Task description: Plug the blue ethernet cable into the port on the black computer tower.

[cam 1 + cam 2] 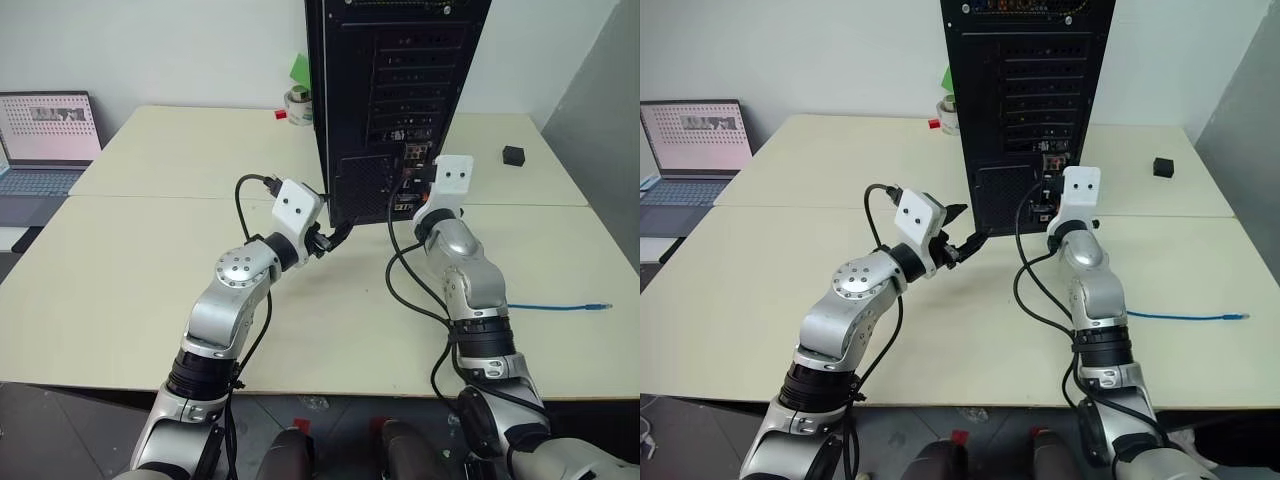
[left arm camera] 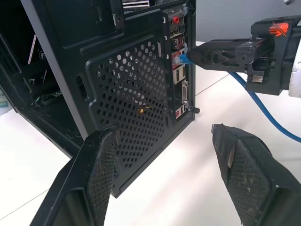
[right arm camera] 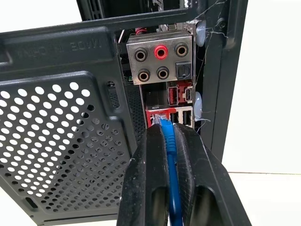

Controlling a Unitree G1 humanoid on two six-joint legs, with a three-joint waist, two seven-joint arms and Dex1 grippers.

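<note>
Right gripper (image 3: 169, 136) clamped on the blue ethernet cable (image 3: 170, 160), clear plug pressed against the port (image 3: 160, 116) low in the connector cluster on the back of the black computer tower (image 1: 395, 90), standing on the desk (image 1: 150, 260); seating of the plug hard to make out from the right wrist view. Left gripper (image 2: 164, 165) spread apart and empty just beside the tower's perforated grille, the left wrist view catching the plug at the panel from the side. Seen from the head views alone: cable's far end (image 1: 598, 304) lying on the desk well to the right of the tower, a small black cube (image 1: 513, 154) beyond it, tower top cut off.
</note>
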